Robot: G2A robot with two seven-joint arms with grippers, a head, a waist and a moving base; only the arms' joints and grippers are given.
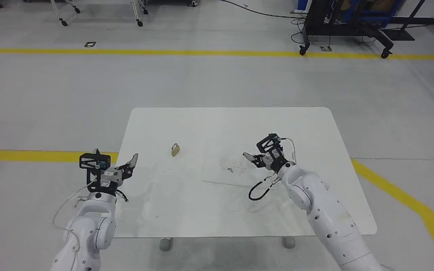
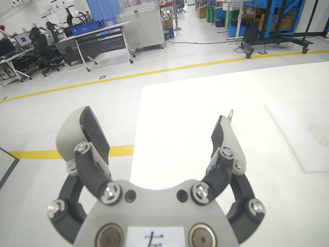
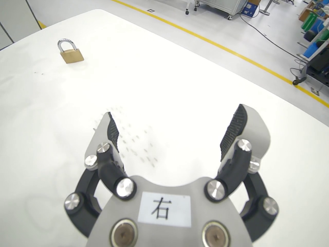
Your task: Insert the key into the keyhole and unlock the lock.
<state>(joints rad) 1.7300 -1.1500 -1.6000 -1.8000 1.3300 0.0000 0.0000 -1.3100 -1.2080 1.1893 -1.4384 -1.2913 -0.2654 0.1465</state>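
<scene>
A brass padlock with a silver shackle stands upright on the white table, left of centre. In the right wrist view the padlock stands well ahead of my right gripper, which is open and holds nothing. My right gripper hovers over the table's middle right. My left gripper sits at the table's left edge, open and empty. A small silvery thing peeks past one left fingertip; I cannot tell what it is. I cannot make out a key.
A thin pale mat with scuff marks lies on the table under the right gripper; its corner shows in the left wrist view. Grey floor with yellow lines surrounds the table.
</scene>
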